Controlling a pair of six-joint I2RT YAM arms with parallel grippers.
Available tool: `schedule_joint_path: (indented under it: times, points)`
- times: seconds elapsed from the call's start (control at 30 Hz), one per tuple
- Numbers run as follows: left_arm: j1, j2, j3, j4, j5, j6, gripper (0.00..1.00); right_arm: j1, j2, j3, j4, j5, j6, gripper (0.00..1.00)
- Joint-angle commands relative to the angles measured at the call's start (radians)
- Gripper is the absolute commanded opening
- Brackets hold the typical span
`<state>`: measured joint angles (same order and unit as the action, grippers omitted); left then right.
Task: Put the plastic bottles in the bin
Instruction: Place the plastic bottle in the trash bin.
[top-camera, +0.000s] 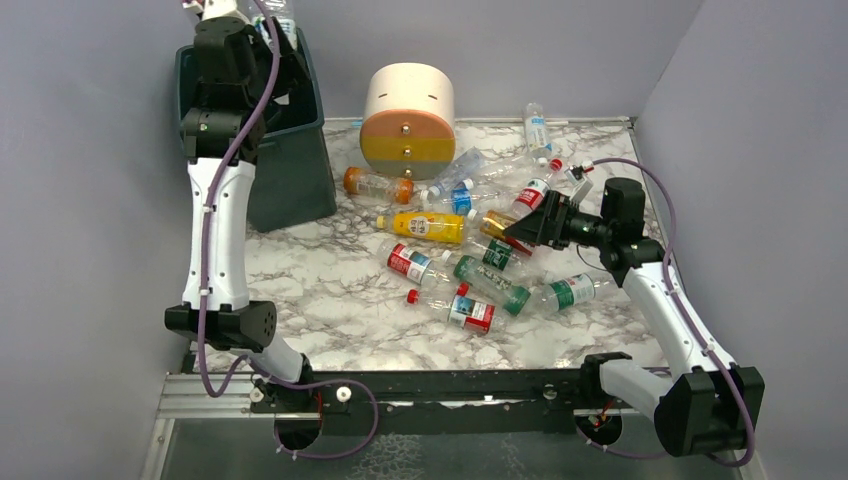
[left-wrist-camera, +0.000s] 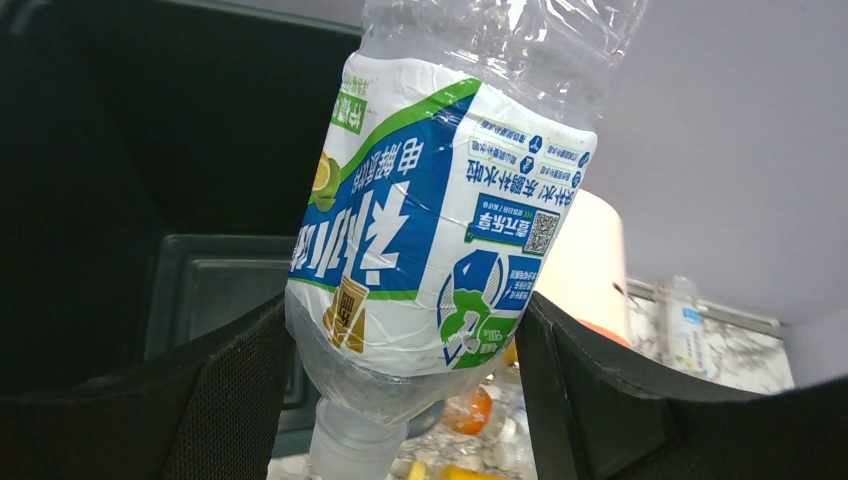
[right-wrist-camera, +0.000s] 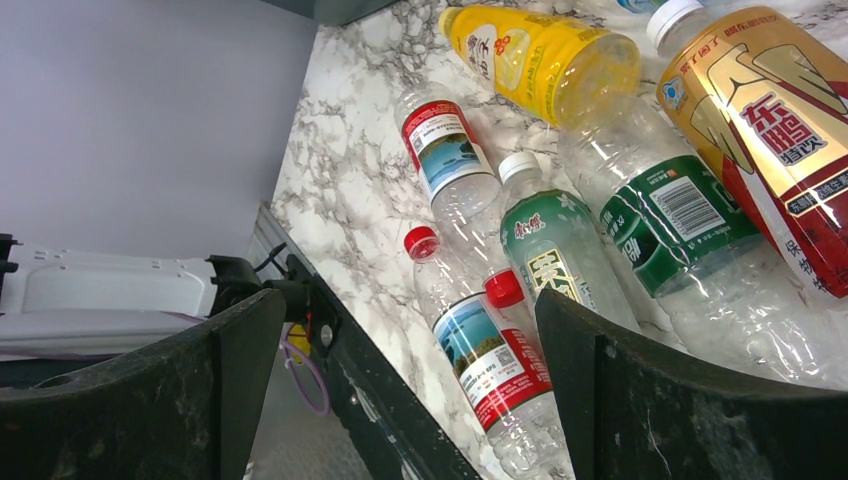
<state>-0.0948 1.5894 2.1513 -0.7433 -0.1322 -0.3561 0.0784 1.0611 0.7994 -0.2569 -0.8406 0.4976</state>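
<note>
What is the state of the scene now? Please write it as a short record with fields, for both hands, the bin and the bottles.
left hand: shut on a clear bottle, neck down, over the bin
right hand: open, empty, above the loose bottles
loose bottles: about a dozen, lying on the marble table
bin: upright, far left corner

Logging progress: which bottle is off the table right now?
The clear bottle with the blue-green label, held neck-down by the left gripper over the bin; the rest lie on the table.
</note>
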Motion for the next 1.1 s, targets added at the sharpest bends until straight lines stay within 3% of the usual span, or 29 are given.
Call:
schedule_joint_path:
  times: [0.0,0.17,0.4,0.87,1.07]
  points:
    - [0.105,-0.027,-0.011,-0.001,0.060,0.013,0.59,-0.003,-0.017,-0.011,0.004,-0.026,0.001,0.99]
    - [0.190,-0.026,-0.059,0.017,0.094,0.003,0.59,-0.003,-0.018,-0.012,0.003,-0.026,0.001,0.99]
    - [0.220,-0.030,-0.131,0.051,0.077,0.005,0.61,-0.003,-0.017,-0.015,0.007,-0.028,0.002,0.99]
    - [0.233,-0.013,-0.131,0.055,0.063,0.017,0.86,-0.003,-0.007,-0.019,0.012,-0.034,0.001,0.99]
    - [0.234,-0.008,-0.131,0.054,0.056,0.027,0.89,-0.003,-0.004,-0.016,0.014,-0.033,0.001,0.99]
